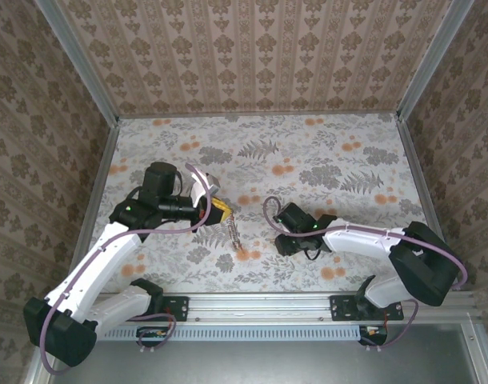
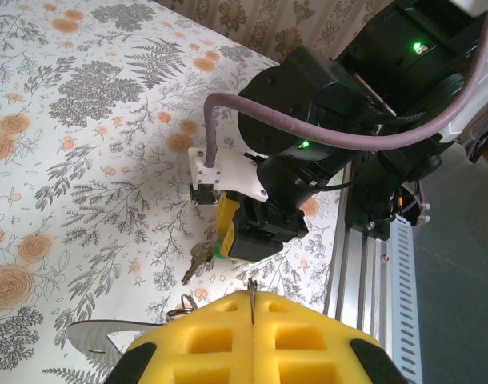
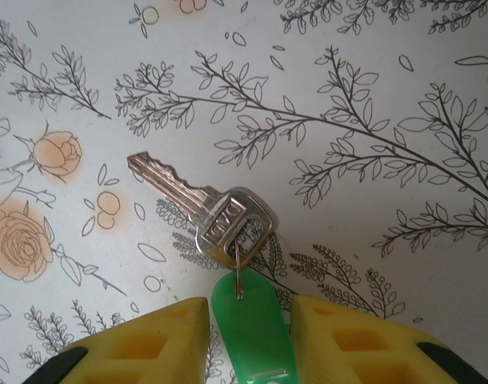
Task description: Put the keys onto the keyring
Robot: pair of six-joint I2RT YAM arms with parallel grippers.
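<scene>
Though floral like the walls (image 1: pixel 252 48), paler tabletop (image 1: pixel 308 160) beneath the key (image 3: pixel 198 206).

A robot test booth: wallpapered panels (image 1: pixel 252 48), aluminium framing (image 1: pixel 260 306), floral-covered table (image 1: pixel 324 152).

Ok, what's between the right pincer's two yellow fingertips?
A green plastic tag, joined by thin wire to a silver metal key; the right wrist view shows it.

The table (image 1: pixel 308 152) is white with grey leaves and orange flowers, the key (image 3: pixel 200 204) is silver with a green tag, the keyring (image 2: pixel 251 288) is grey, and the fingers (image 3: pixel 140 352) are yellow.
</scene>
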